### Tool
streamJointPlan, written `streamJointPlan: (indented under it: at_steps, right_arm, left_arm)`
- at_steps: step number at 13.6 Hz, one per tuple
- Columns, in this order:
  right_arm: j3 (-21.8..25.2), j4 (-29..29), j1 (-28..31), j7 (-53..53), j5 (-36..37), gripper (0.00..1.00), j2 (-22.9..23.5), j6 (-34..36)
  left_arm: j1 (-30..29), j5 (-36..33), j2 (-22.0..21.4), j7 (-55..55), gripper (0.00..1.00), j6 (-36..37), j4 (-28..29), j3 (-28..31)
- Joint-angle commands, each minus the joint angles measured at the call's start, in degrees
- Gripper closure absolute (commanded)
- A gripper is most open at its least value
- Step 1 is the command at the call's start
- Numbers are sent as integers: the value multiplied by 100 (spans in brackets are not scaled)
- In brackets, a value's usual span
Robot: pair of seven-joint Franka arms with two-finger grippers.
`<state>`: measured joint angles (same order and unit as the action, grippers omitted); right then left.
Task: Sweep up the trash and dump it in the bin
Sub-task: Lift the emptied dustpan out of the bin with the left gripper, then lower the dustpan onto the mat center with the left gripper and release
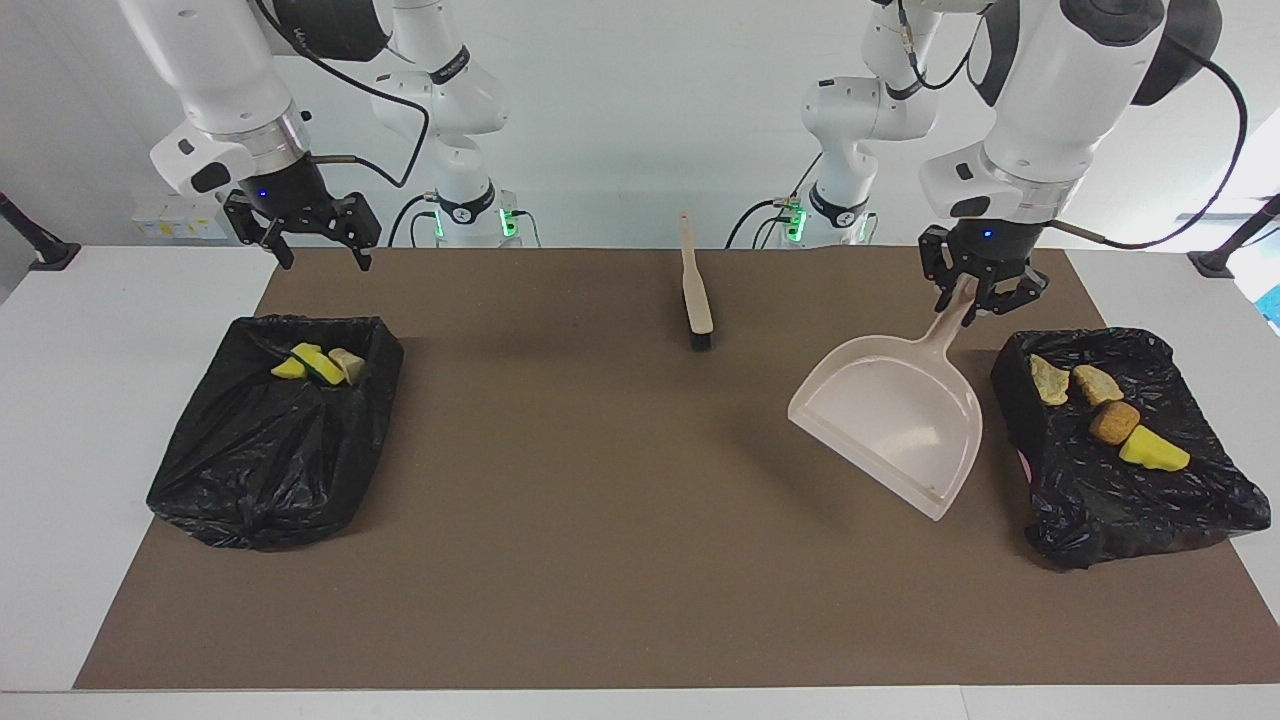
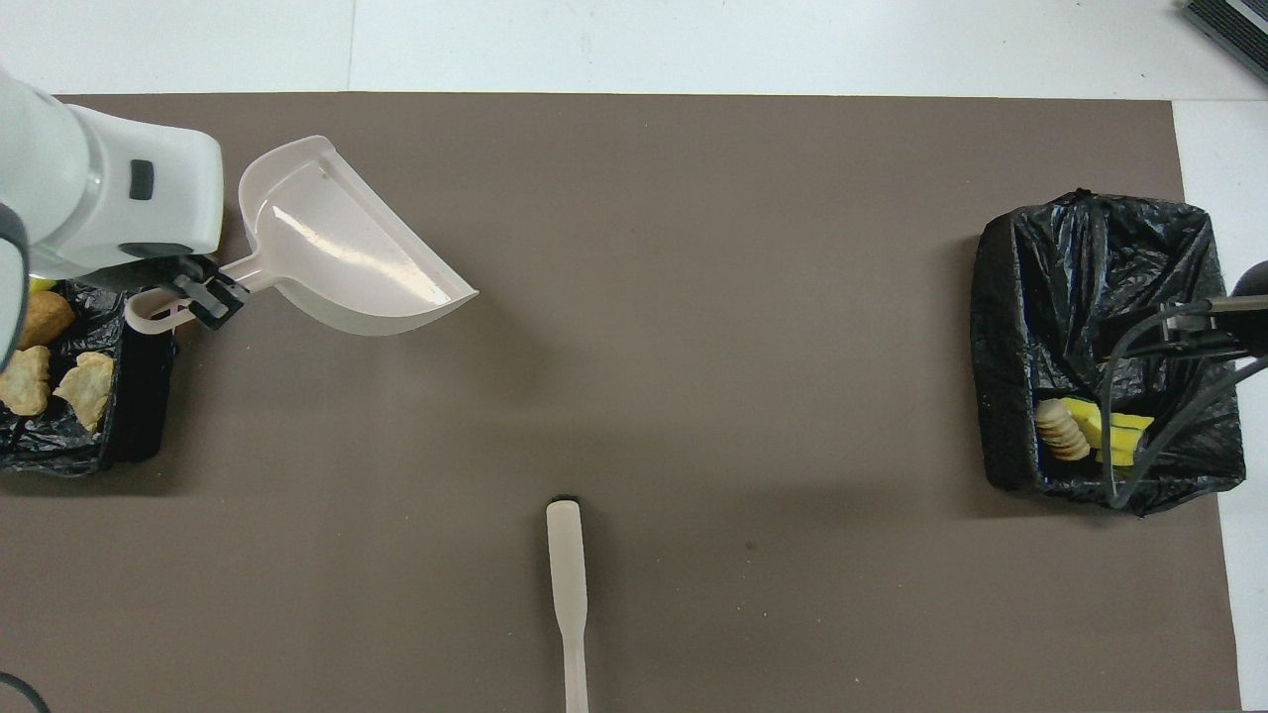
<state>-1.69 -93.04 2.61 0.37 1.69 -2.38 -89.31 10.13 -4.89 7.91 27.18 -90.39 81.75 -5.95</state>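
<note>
My right gripper (image 1: 315,252) hangs wide open above a black-lined bin (image 1: 275,440) holding yellow wedges and a tan chunk (image 1: 345,364). My left gripper (image 1: 975,300) clamps the beige dustpan (image 1: 890,420) handle; beside it, another bin (image 1: 1120,450) holds two tan chunks, an orange-brown nugget (image 1: 1113,421), one yellow wedge (image 1: 1153,450).

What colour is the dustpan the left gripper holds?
Pale beige-pink plastic dustpan; clearest in the facing view.
</note>
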Motion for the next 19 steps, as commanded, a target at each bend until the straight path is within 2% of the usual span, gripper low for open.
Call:
streamJointPlan:
  at_steps: [1,6,9,13,19]
  right_arm:
    - [-24,-65,46,7,-90,0,-87,89]
    - [-24,-65,46,7,-90,0,-87,89]
    - [-24,-56,46,7,-90,0,-87,89]
    - [-24,-65,46,7,-90,0,-87,89]
    - [-24,-56,46,7,-90,0,-87,89]
  left_arm:
    - [331,259,-132,-1053,100,-442,463,103]
    - [692,497,-44,-2865,100,-1277,1026,103]
    - [701,506,78,-3410,100,-1752,1290,94]
    - [1113,506,421,-4149,100,-2639,1651,103]
    - [1351,515,668,-4712,100,-3212,1931,94]
